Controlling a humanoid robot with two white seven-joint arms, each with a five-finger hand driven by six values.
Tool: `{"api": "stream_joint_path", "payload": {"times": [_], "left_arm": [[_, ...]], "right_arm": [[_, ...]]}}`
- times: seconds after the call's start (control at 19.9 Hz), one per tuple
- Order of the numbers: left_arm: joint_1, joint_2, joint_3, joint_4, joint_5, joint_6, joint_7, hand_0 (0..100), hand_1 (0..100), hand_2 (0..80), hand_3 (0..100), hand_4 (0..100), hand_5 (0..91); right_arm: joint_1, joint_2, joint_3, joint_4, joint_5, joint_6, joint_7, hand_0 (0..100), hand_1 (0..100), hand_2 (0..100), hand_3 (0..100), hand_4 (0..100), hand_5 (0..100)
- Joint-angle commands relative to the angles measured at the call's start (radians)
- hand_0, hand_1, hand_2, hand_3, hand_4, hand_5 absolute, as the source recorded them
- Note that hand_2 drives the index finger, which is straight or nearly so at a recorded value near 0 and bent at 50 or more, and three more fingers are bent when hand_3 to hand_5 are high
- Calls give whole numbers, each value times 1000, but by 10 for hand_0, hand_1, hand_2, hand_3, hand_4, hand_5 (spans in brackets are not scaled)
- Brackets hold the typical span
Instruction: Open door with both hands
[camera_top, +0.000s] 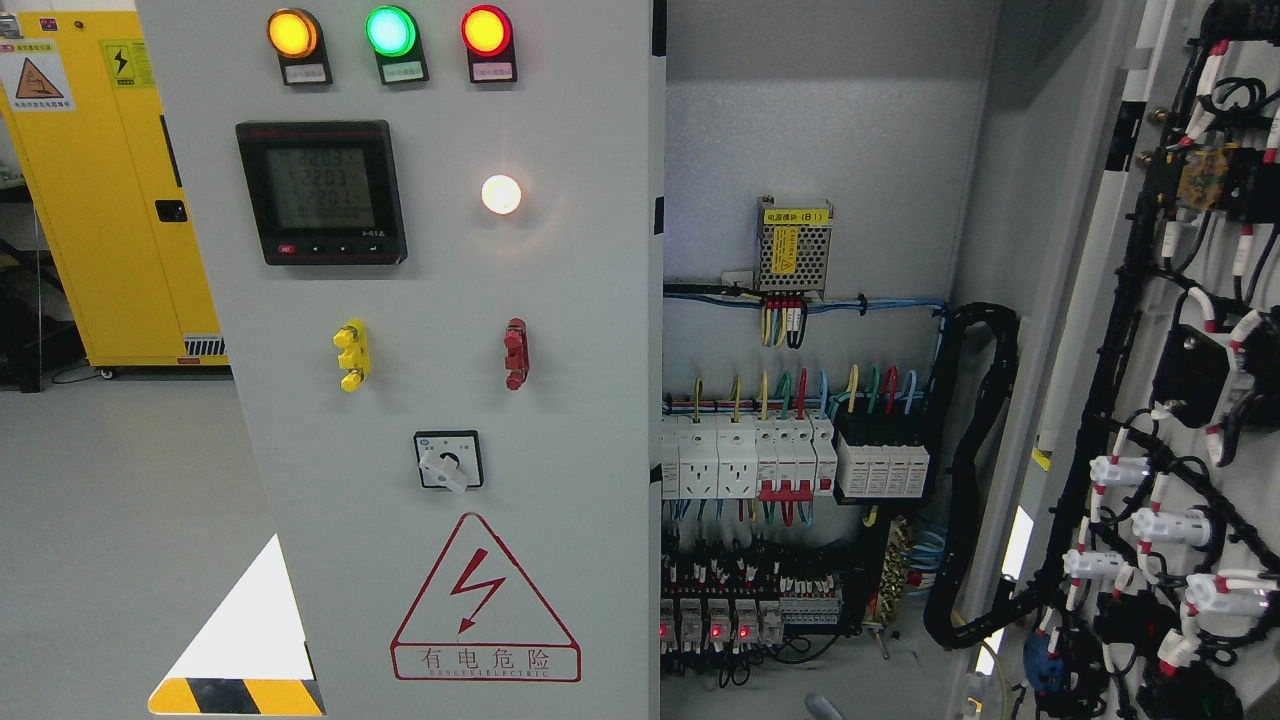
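Standing open: right door (1180, 400), wiring exposed; left door (450, 380) closed; only a robot fingertip visible, state unknowable.

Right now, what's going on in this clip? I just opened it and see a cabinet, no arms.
Nothing is being handled at this moment: only the tip of one robot hand is in the head view. The electrical cabinet's right door is already swung wide open, showing its wired inner face, and the interior with breakers and coloured wiring is exposed. The left door, carrying the three indicator lamps, meter and rotary switch, looks closed. A yellow cabinet stands behind at the left.
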Motion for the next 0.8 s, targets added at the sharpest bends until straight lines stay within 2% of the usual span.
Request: {"api": "stream_joint_path", "payload": {"times": [0.0,0.1,0.45,0.55,0.75], "left_arm": [[1,-20,1,4,4,0,-1,120,556,0,0,0,0],[-1,-20,4,3,6,2,-1,120,556,0,0,0,0],[-1,-22,7,2,9,5,-2,120,556,0,0,0,0],[-1,-22,7,2,9,5,-2,120,556,0,0,0,0],[-1,-22,7,2,7,5,-4,120,556,0,0,0,0]], "right_arm": [[-158,25,41,-31,35,45,1,0,500,40,0,0,0],[-230,39,38,7,27,116,1,0,500,40,0,0,0],[-414,92,38,125,30,141,1,0,500,40,0,0,0],[-453,95,42,151,29,144,1,0,500,40,0,0,0],[-523,102,36,197,24,223,1,0,500,40,0,0,0]]}}
